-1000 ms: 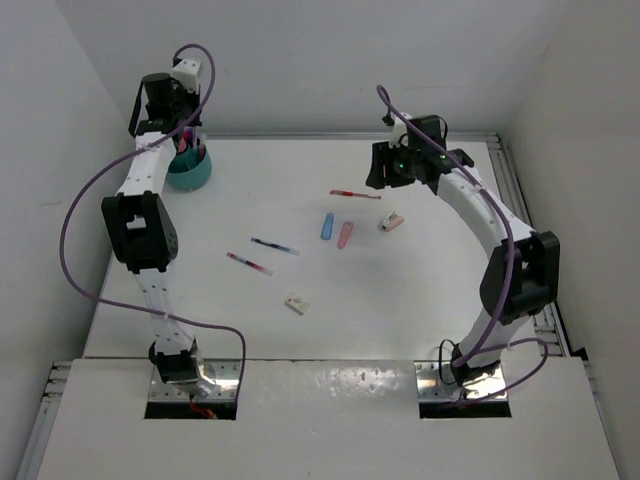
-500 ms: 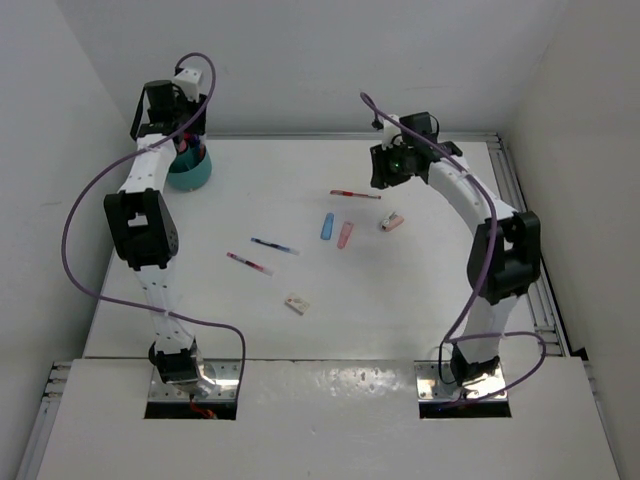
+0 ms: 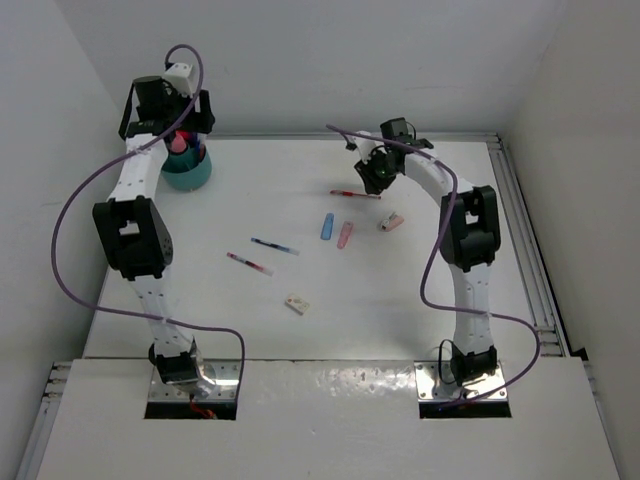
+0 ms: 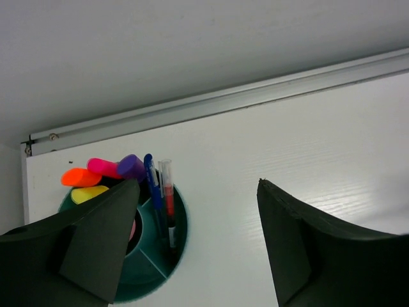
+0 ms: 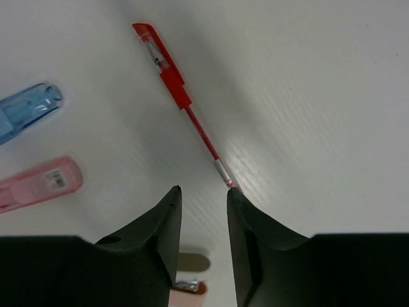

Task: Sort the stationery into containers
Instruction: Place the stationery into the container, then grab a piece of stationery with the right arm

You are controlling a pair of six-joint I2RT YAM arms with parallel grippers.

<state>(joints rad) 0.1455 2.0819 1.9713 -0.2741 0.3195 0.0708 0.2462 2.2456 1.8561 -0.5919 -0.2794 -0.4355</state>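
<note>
Inside teal cup (image 4: 153, 265): highlighters (image 4: 105, 168); pens (image 4: 152, 185)

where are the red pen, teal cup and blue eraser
red pen (image 5: 176, 88), right wrist view, red grip section
teal cup (image 3: 190, 180), top external view, outer wall
blue eraser (image 5: 29, 109), right wrist view, middle of body

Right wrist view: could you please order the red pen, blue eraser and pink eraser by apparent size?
1. The red pen, clearly longest.
2. The blue eraser and pink eraser look alike; both are cut off by the left edge, so unranked.
</note>
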